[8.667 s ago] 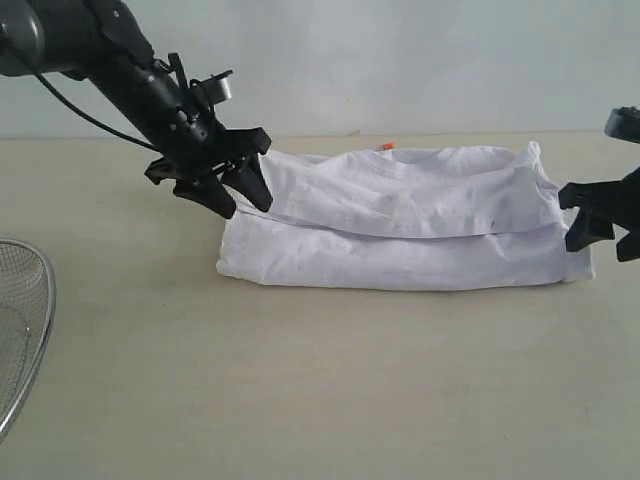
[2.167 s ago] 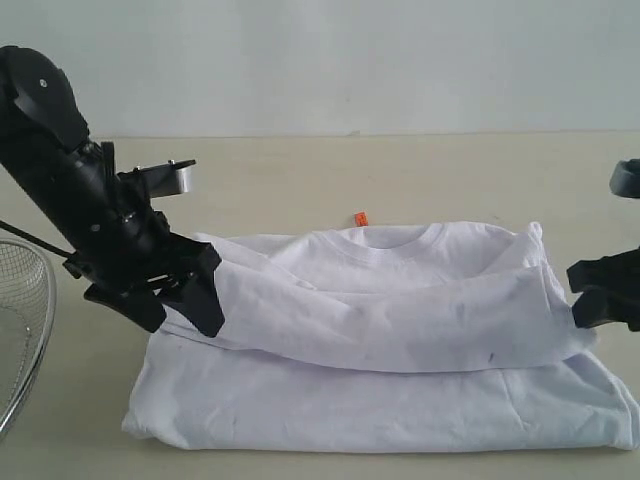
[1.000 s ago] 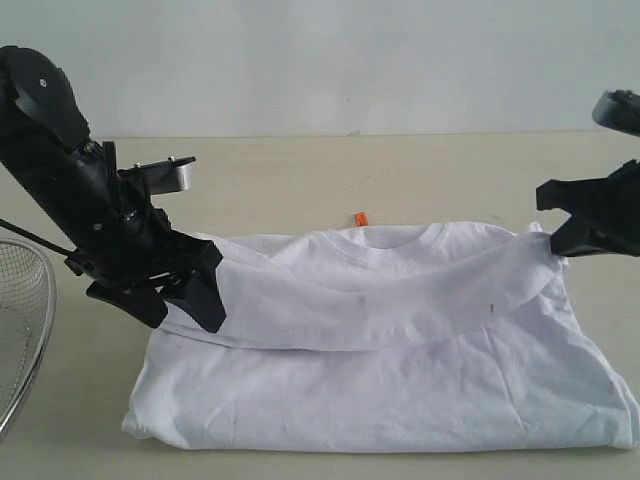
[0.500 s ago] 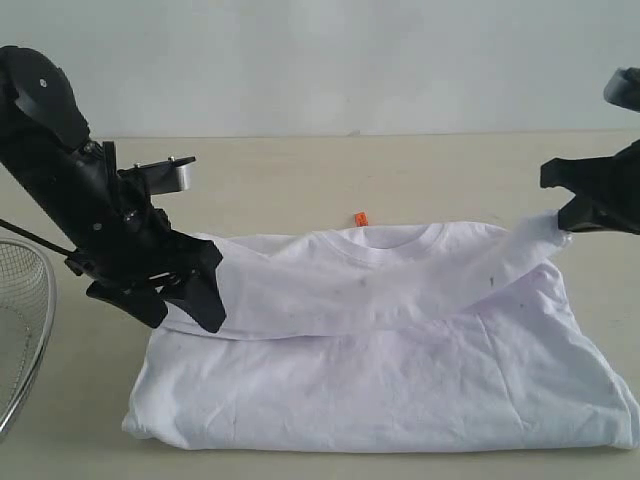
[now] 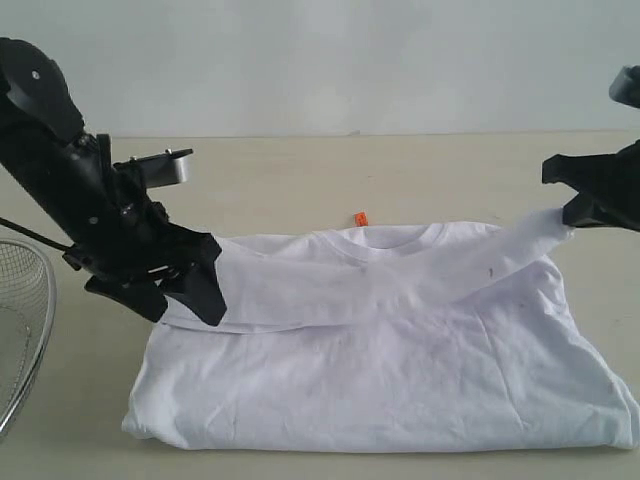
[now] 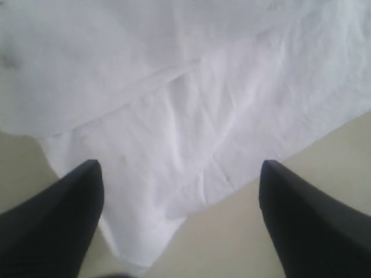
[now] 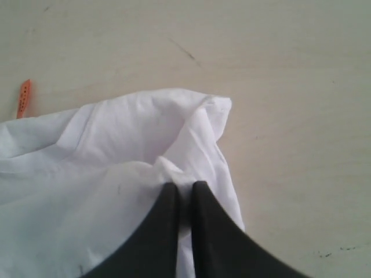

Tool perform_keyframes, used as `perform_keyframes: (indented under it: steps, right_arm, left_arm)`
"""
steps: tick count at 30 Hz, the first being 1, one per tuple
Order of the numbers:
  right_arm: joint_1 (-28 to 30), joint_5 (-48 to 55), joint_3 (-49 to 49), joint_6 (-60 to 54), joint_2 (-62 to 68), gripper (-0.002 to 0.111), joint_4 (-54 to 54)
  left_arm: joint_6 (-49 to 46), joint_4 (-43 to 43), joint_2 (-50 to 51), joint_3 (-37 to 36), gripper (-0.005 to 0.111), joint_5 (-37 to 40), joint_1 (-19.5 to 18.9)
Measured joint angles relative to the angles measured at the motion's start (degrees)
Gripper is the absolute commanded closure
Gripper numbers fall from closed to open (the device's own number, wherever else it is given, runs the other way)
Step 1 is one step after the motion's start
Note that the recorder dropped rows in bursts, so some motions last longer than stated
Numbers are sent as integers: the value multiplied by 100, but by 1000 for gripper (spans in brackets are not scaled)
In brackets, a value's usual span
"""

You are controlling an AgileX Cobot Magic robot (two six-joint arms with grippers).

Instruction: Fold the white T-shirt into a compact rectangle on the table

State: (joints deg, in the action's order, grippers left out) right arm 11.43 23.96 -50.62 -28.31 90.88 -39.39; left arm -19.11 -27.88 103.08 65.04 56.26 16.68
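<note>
- The T-shirt lies folded on the table, with its collar on the far side and an orange tag beside the collar.
- The left gripper is spread wide at the shirt's left edge and grips nothing (cloth shows between its fingers).
- The right gripper is pinched closed on a corner of the top layer, which is raised at the right.
- A wire basket sits at the far left.

Wire-mesh basket at left edge, plain pale wall behind
</note>
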Motion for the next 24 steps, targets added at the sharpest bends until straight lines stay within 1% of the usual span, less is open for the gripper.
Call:
perform_keyframes:
  steps: [3, 4, 6, 10, 14, 24]
  right_arm:
    - [0, 0, 0, 0, 148, 108, 0]
    - [0, -12, 0, 0, 176, 108, 0]
    - [0, -50, 0, 0, 239, 108, 0]
    - [0, -179, 0, 0, 249, 108, -23]
    - [0, -219, 0, 0, 249, 108, -23]
    - [0, -239, 0, 0, 249, 108, -33]
  left_arm:
    - [-121, -273, -97, 0, 49, 230, 0]
    - [-206, -375, -123, 0, 54, 315, 0]
    - [-381, -562, -125, 0, 67, 420, 0]
    - [-609, -638, -125, 0, 102, 254, 0]
    - [-853, -655, 13, 0, 102, -49, 0]
    - [-1138, -668, 841, 9, 102, -157, 0]
